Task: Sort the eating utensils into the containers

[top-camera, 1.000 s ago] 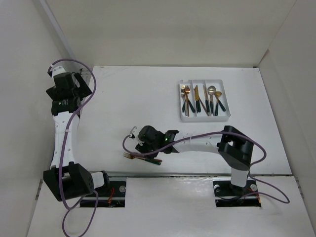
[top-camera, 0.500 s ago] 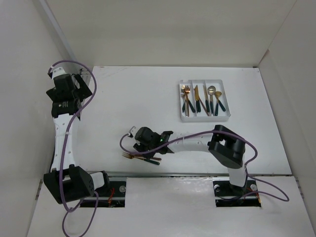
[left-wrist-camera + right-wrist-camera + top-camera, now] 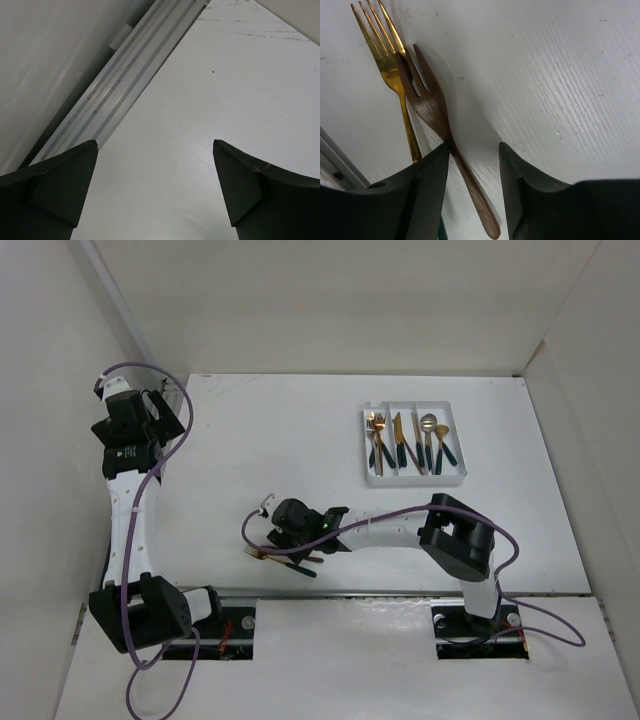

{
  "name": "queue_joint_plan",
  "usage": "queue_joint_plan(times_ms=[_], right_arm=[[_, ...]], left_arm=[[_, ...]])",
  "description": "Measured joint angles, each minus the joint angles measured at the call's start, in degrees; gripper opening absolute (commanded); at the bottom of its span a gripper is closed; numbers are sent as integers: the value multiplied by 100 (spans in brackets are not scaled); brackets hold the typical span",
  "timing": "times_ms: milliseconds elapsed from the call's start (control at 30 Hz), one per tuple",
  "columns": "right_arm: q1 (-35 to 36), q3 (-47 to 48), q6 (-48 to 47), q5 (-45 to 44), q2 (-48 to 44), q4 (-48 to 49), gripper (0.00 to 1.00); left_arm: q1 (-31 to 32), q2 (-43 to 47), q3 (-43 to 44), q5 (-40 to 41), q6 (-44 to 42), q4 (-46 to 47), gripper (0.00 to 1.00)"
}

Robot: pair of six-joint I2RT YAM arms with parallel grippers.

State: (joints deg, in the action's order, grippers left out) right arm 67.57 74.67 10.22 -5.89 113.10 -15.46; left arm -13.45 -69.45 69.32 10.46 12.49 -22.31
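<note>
Two forks lie near the table's front edge. One is a dark brown fork (image 3: 432, 107), the other a gold fork (image 3: 387, 55) (image 3: 260, 554) just left of it. My right gripper (image 3: 474, 146) (image 3: 281, 543) is down over them and open. The brown fork's handle runs between the fingers (image 3: 427, 195) and touches the left one, with a gap to the right one. The gold fork's handle passes under the left finger. The white tray (image 3: 414, 480) at the back right holds forks (image 3: 377, 440), knives (image 3: 403, 445) and spoons (image 3: 435, 438) in its three containers. My left gripper (image 3: 155, 145) (image 3: 163, 405) is open and holds nothing.
White walls enclose the table on the left, back and right. An aluminium rail (image 3: 125, 65) runs along the left wall beside my left gripper. A purple cable (image 3: 250, 530) loops off the right wrist just left of the forks.
My right gripper has crept left and lower over the two forks, and the forks have turned slightly. The left arm has hardly moved.
</note>
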Motion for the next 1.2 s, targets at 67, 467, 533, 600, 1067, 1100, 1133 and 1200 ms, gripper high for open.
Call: queue_joint_plan(times_ms=[67,467,533,600,1067,1100,1133,1200], right_arm=[[35,-129,-37,-28,-74,81,50],[42,-544,-422,-70,-496,-103,50],[42,-612,-470,-46,-573,-111,50],[42,-763,-501,-4,-741,-153,50],[234,-1410,-472,114,-1211,-385,50],[251,-1397,-417,63,-1198,-437,48],[271,-1373,-363,20,-1169,-505,47],[291,-1279,-227,-37,-1110,-588,45]], left_arm=[[-15,0,0,-9,2,0,100],[-22,0,0,-22,2,0,100],[-46,0,0,-31,2,0,100],[-55,0,-7,-31,2,7,100],[-70,-2,-50,-37,2,22,100],[-72,-2,-50,-37,2,22,100],[-74,-2,-50,-37,2,22,100],[-81,-2,-52,-37,2,24,100]])
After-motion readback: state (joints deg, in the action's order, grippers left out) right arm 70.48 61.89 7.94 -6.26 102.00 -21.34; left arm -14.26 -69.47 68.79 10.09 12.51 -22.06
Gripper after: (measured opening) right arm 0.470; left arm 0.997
